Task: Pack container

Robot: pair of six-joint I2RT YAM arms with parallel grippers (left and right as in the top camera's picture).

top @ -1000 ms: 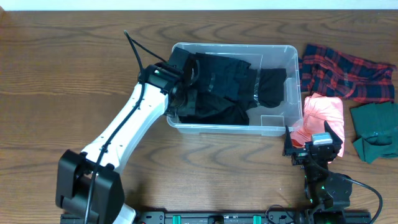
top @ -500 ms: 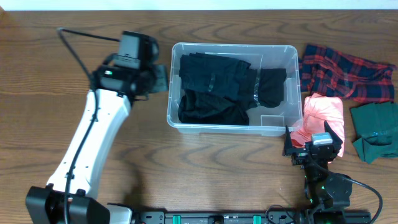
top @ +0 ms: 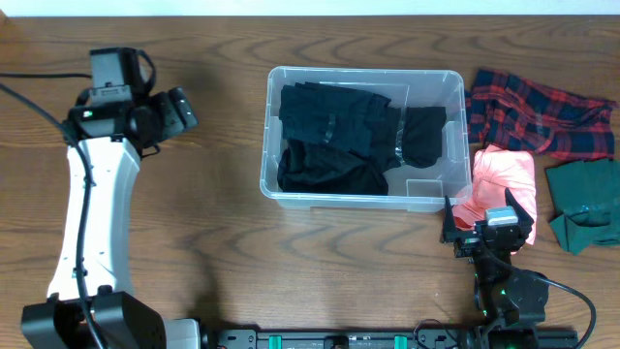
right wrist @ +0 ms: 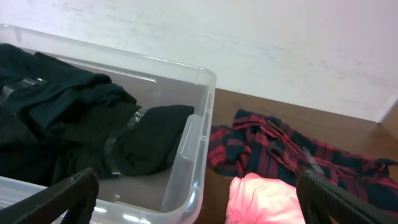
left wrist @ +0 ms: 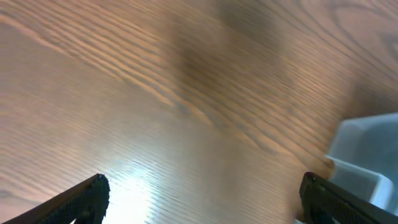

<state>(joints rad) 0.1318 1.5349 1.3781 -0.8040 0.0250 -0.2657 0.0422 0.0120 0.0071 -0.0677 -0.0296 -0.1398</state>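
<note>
Wooden desk (top: 223, 252), container (top: 366, 71) part-packed with dark clothes (top: 334, 170); left gripper (top: 182, 109) and right gripper (top: 487, 225) both gape empty; grasping the pink garment (top: 502, 173) near the right edge seems next

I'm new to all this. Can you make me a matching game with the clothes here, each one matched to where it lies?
Things:
1. black clothes
2. plaid cloth
3. pink cloth
4. green cloth

Places:
A. farthest right, nearer the robot than the plaid one
B. just outside the container, by its right wall
C. inside the container
D. right of the container, level with its far wall

Pairs: 1-C, 2-D, 3-B, 4-A
</note>
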